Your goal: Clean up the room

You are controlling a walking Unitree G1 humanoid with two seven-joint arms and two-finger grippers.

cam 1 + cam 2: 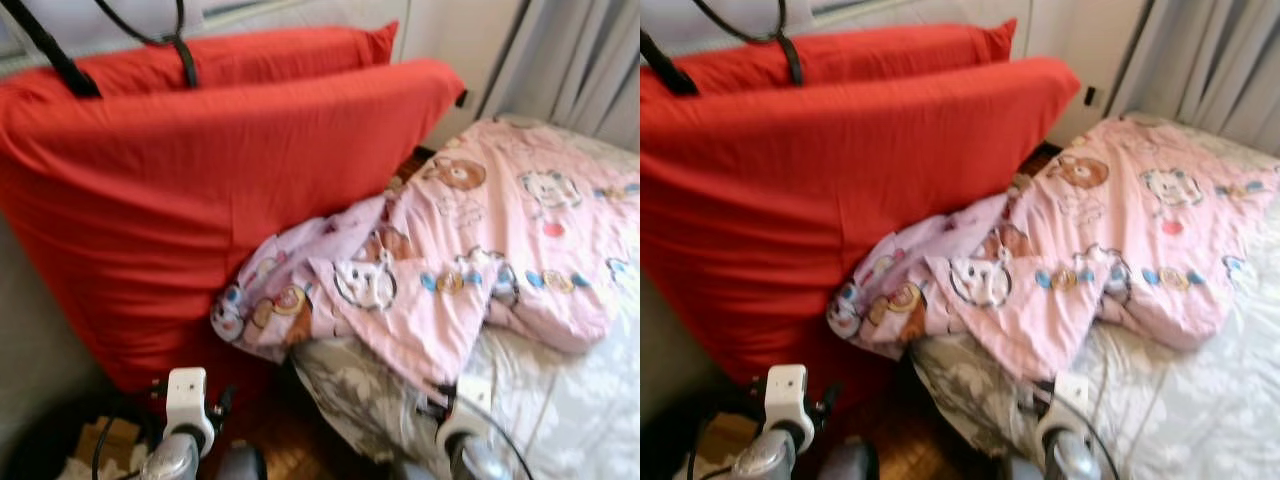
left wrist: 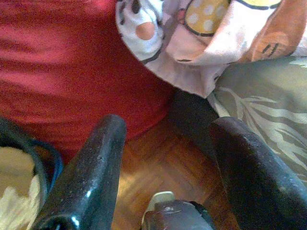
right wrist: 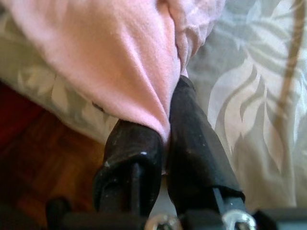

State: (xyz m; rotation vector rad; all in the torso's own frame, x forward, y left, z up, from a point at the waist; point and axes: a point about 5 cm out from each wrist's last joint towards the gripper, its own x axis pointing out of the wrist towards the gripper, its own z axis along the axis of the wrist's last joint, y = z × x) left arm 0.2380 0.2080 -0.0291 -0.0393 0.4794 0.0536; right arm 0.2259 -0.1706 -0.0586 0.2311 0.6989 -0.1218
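Observation:
A pink quilt (image 1: 470,240) printed with cartoon animals lies crumpled on the bed, and its near corner hangs over the bed's edge. My right gripper (image 3: 162,112) is shut on a fold of that pink quilt (image 3: 120,62) at the lower edge, just above the leaf-patterned sheet (image 3: 259,120). My left gripper (image 2: 168,130) is open and holds nothing. It hangs low over the wooden floor (image 2: 158,163), between the red cushion (image 2: 67,72) and the hanging corner of the quilt (image 2: 201,33).
Two big red cushions (image 1: 220,170) lean upright beside the bed, with a black strap (image 1: 60,60) over their top. The bed has a grey-white leaf sheet (image 1: 560,400). Grey curtains (image 1: 580,60) hang behind. A black bin with paper (image 1: 105,445) sits on the floor at lower left.

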